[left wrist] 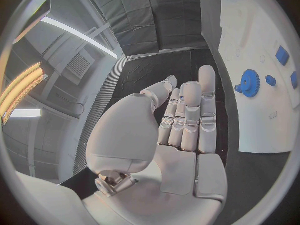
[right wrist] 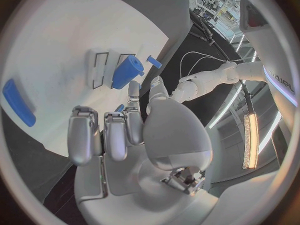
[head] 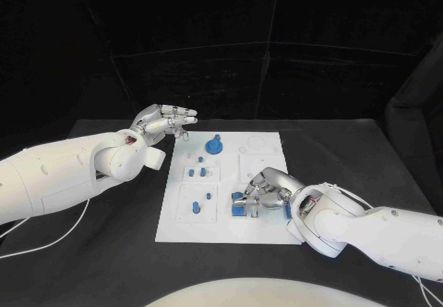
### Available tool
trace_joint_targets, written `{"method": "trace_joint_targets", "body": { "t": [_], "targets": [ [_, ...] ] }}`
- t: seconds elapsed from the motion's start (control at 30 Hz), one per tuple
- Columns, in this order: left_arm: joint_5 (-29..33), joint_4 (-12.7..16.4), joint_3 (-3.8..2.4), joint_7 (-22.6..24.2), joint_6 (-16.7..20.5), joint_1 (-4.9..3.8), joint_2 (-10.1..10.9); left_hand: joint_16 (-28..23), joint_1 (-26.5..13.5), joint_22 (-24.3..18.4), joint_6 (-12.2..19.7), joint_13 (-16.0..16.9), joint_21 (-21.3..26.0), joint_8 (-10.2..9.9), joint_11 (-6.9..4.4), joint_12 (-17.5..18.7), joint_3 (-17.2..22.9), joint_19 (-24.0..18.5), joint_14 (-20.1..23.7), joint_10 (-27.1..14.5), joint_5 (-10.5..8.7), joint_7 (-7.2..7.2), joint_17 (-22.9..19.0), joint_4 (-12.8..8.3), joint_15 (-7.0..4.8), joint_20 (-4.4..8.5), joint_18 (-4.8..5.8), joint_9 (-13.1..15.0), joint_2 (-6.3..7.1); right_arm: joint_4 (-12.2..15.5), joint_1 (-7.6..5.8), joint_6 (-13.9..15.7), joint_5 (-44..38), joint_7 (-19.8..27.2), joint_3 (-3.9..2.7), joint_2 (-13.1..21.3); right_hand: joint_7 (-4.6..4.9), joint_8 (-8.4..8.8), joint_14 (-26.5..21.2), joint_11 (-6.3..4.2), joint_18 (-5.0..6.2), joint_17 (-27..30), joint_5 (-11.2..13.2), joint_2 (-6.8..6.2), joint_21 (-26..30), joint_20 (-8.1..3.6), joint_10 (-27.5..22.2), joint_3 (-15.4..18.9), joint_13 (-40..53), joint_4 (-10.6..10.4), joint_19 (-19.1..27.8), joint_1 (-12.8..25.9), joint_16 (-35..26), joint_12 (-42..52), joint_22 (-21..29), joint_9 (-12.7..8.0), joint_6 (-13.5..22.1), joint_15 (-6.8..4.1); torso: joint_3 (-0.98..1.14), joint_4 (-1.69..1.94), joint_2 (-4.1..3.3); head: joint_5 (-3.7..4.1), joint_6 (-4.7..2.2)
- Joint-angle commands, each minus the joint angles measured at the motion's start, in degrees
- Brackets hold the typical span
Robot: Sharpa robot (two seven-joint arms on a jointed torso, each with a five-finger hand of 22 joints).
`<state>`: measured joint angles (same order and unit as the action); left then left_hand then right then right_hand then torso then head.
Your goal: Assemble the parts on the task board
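Observation:
The white task board [head: 225,224] lies in the middle of the black table. A blue gear [head: 214,146] stands at its far end, also seen as the blue gear [left wrist: 249,82]. Small blue parts [head: 196,171] sit in the board's left recesses. My right hand [head: 263,192] hovers over the board's near right area, fingers curled down over a cluster of blue parts [head: 238,208]. A sliver of a blue part [right wrist: 119,107] shows between thumb and fingers, and a blue cylinder [right wrist: 127,71] lies just past them. My left hand [head: 166,121] hovers off the board's far left corner, fingers straight, palm [left wrist: 181,160] bare.
A long blue bar [right wrist: 17,102] lies flat on the board beside my right hand, and a small blue peg [right wrist: 154,61] stands farther off. Black table [head: 111,256] surrounds the board on all sides. Dark curtains close the back.

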<state>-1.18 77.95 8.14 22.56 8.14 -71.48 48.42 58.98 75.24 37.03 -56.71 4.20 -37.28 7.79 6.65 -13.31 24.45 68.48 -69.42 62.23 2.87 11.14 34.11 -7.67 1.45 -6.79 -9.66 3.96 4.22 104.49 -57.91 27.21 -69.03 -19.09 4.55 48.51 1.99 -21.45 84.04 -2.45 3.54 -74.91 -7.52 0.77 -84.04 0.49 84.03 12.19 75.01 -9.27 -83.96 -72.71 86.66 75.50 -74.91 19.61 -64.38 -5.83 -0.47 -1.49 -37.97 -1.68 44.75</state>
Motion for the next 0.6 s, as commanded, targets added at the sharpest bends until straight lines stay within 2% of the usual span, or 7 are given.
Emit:
{"method": "trace_joint_targets", "body": {
  "t": [0.03, 0.17, 0.6],
  "targets": [
    [-0.1, 0.0, -0.04, 0.2, -0.1, -0.08, 0.0, 0.1, 0.7, -0.1, 0.3, 0.1, 0.4, 0.4, -0.03, -0.3, 0.0, -0.3, 0.5, -0.5, -0.05, -0.08, -0.1, -0.2, -0.04, -0.10, -0.80, 0.0, -0.06, 0.4, -0.06, -2.0, 0.1, 1.2, 0.00, 0.1, -0.10, -0.24, 4.8, 0.22, -1.14, -9.1, 0.3, 0.40, -0.2, -0.01, 0.2, -0.3, 4.1, 1.1, -1.8, -2.3, 0.4, 0.4, -3.8, 0.2, 0.2, 0.03, 0.03, 0.02, -0.07, -0.06, -0.01],
    [-0.1, 0.0, -0.03, 0.1, -0.2, -0.08, 0.0, 0.1, 0.7, -0.1, 0.3, 0.1, 0.4, 0.4, -0.03, -0.3, 0.0, -0.3, 0.5, -0.5, -0.05, -0.08, -0.1, -0.2, -0.04, -0.10, -0.80, 0.0, -0.06, 0.4, -0.06, -2.8, -1.4, 0.2, 0.00, 0.0, -0.30, -0.35, 4.8, 0.03, -1.14, -9.1, 2.5, 1.29, -0.2, -0.17, 0.2, -1.6, 4.3, 3.2, -1.8, -5.3, 0.4, 0.4, -3.8, 0.3, 0.3, -0.15, 0.03, 0.04, -0.07, 0.00, -0.03],
    [-0.1, -0.1, 0.02, 0.2, -0.4, -0.08, -0.2, 0.1, 0.7, -0.1, 0.3, 0.1, 0.4, 0.4, -0.03, -0.3, 0.0, -0.3, 0.5, -0.5, -0.05, -0.08, -0.1, -0.2, -0.04, -0.10, -0.80, 0.0, -0.06, -0.7, -0.06, -3.0, -6.0, -5.6, -0.01, -2.0, -0.76, -0.02, 4.8, -0.39, -1.14, -9.2, 3.2, 3.32, -0.2, -0.49, 0.5, -4.3, 4.8, 6.5, -1.8, -9.4, 0.4, 0.8, -3.8, 0.1, 0.1, -0.48, 0.00, 0.07, -0.05, 0.12, 0.19]
  ]
}}
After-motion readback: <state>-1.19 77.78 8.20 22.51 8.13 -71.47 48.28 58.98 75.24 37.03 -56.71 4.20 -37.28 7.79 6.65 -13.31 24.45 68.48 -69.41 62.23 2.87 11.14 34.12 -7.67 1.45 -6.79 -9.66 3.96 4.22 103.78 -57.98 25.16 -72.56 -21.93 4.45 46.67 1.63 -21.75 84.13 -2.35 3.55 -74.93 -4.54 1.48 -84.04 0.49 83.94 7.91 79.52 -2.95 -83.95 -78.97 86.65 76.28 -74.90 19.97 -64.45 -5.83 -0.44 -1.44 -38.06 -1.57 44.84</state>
